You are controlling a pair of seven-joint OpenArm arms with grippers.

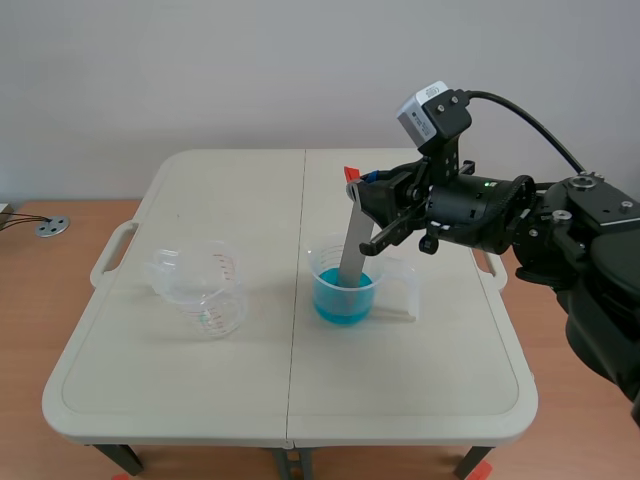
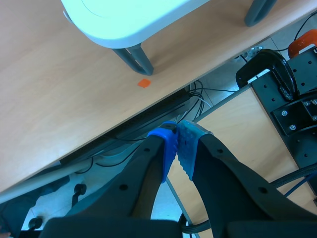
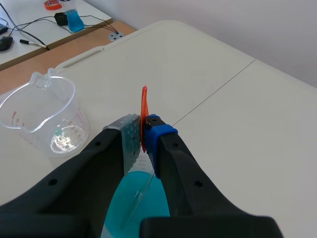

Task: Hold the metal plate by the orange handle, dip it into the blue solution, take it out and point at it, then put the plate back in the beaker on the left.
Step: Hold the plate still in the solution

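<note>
Jaws of the right gripper (image 3: 143,133) are clamped on the orange handle (image 3: 144,106), which stands on edge between the two pads, its tip poking out just ahead of them. The metal plate (image 1: 352,245) hangs below these jaws, close to upright with a slight lean. Its lower end is dipped in the blue solution (image 1: 343,300), which sits in a clear beaker (image 1: 385,290) right under the jaws. Ahead of the jaws and off to the left arm's side, well apart from the filled beaker, the left beaker (image 3: 42,116) stands upright on the pale table (image 1: 200,380), with red measuring marks on its clear wall.

The left gripper (image 2: 178,148) is not over the table. Its jaws are pressed together, blue pad against blue pad, with nothing between them. Ahead of them lie the wooden desk top (image 2: 64,89), a grey table leg (image 2: 132,58) and a small orange-red mark.
</note>
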